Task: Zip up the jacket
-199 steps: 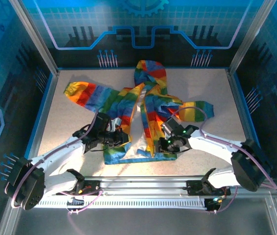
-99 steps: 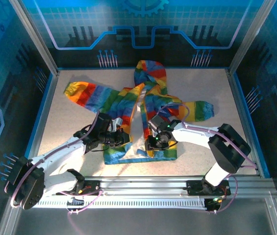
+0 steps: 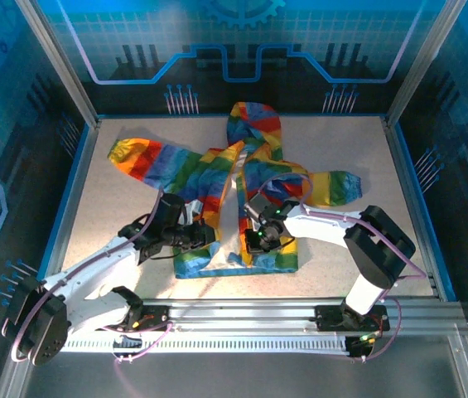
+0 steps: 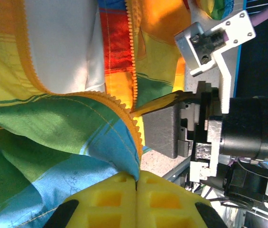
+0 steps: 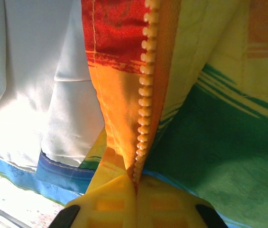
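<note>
The jacket [image 3: 217,178] is spread open on the table [image 3: 118,224], hood at the far side. One zipper edge near the hem is pinched tight by the left gripper [image 4: 136,183], and the other edge is clamped, seemingly right at the teeth, by the right gripper [image 5: 136,183].

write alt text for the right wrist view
Two yellow fingers, shut at the bottom of the frame, pinch the orange zipper edge of a rainbow jacket. White lining shows on the left, green and yellow fabric on the right.
</note>
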`<state>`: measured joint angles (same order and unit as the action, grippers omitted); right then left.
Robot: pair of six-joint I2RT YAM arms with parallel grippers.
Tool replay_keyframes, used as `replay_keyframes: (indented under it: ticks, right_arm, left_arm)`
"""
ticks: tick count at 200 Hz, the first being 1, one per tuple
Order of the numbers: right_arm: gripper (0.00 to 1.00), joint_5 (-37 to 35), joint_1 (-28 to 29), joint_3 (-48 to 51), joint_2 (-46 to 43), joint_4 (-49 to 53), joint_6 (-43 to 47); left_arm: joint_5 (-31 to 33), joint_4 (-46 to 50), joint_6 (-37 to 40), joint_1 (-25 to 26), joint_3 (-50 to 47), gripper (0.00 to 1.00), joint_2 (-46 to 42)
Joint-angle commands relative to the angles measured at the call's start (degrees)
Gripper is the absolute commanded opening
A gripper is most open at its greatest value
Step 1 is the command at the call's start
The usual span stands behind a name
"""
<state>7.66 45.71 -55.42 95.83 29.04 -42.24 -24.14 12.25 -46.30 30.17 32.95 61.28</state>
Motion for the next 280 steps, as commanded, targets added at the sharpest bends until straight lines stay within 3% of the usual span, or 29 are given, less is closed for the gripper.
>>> replay_keyframes:
  ticks: [1,19,59,97,129,153,160,205,250,280]
  right_arm:
    - [0.00,-4.4,-1.1,-4.0,-3.7,8.2,4.5]
    - [0.00,-9.5,-2.8,-8.7,-5.8,17.2,9.9]
    - [0.00,-28.1,-4.0,-25.5,-4.7,40.5,20.9]
    - [0.00,-34.1,3.5,-34.8,3.9,48.4,20.4]
    - [0.00,-30.4,13.6,-41.1,17.9,47.2,17.3]
    - [0.00,-22.0,18.1,-45.4,23.7,42.4,15.6]
    - [0.05,-18.6,18.4,-45.7,23.8,40.4,14.9]
    - [0.36,-3.3,14.7,-34.7,12.5,23.9,9.6]
    - [0.38,3.2,6.6,-13.9,-2.6,7.8,2.0]
    - [0.40,2.7,6.4,-7.6,-5.2,3.8,-1.3]
  left_arm:
    - [1.9,3.1,2.3,0.1,-0.1,0.00,-1.6]
    - [2.5,4.7,3.3,-0.4,0.4,0.00,-1.8]
    - [3.2,8.2,5.5,-2.6,1.7,0.00,-1.8]
    - [4.0,12.3,7.6,-4.8,1.9,0.00,-4.2]
    - [5.7,17.1,8.9,-5.8,1.4,0.00,-7.8]
    - [6.3,20.2,8.9,-6.6,0.3,0.00,-11.3]
    - [6.4,21.0,8.9,-6.8,0.0,0.00,-12.3]
    - [5.7,22.6,7.8,-7.3,-1.7,0.00,-15.3]
    - [3.8,20.4,7.3,-7.4,-3.3,0.00,-15.0]
    - [3.7,20.8,7.5,-7.5,-3.5,0.00,-14.8]
